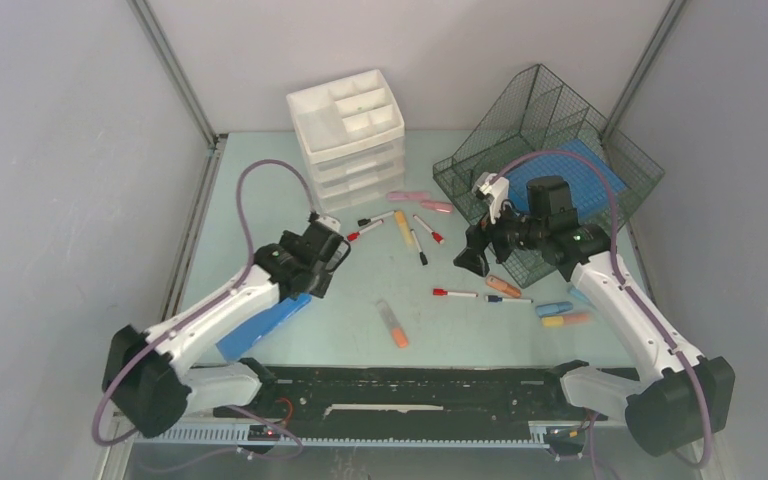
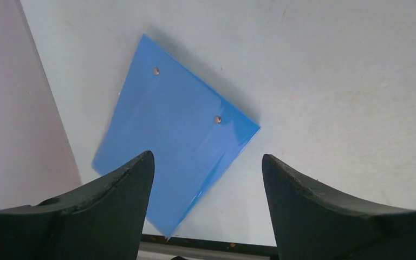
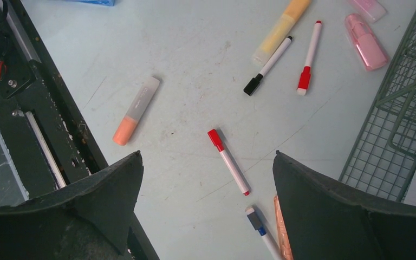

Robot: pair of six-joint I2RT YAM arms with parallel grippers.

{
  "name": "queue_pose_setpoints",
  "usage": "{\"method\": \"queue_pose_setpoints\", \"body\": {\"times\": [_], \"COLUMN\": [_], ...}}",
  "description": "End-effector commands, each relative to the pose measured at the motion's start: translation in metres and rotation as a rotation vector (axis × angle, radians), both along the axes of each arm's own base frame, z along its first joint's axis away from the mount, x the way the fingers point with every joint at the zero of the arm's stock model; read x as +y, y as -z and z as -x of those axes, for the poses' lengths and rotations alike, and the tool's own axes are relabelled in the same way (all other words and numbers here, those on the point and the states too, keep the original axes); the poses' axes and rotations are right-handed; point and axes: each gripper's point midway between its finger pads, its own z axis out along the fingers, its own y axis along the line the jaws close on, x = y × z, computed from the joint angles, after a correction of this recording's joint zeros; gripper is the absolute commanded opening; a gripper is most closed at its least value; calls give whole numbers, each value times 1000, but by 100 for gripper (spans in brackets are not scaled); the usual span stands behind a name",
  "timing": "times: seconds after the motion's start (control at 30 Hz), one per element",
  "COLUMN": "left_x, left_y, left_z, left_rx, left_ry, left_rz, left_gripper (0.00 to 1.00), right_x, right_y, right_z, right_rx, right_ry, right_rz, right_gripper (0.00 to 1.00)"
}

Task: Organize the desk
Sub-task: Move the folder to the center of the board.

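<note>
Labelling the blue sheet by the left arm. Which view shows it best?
Left wrist: the blue sheet lies almost whole on the desk. Top external has it partly hidden under the left arm. Right wrist catches only a sliver at the frame's top edge.

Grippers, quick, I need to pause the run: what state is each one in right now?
Left gripper: open, empty, over the flat blue plastic sheet.
Right gripper: open, empty, above the slim white red-capped marker pen.
</note>
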Motion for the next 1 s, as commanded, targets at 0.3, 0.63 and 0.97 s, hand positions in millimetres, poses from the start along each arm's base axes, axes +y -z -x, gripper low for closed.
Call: {"method": "queue_pose_setpoints", "body": {"times": [0.3, 0.63, 0.97], "left_x": [-14, -14, 0], "left_y": [22, 65, 93], "left_z": [-3, 10, 10], "left_rx": [131, 215, 266], "left_ry": [324, 390, 368], "left_rz": [-470, -650, -844], "left_gripper": [78, 78, 60], "right_x": [-1, -4, -8], "right_y": [-26, -26, -31], "right_z": [-2, -3, -3], "right_rx": [-80, -85, -101], "right_ry": [-4, 5, 13], "right_rz": [-17, -15, -22], "right_gripper": [97, 97, 97]}}
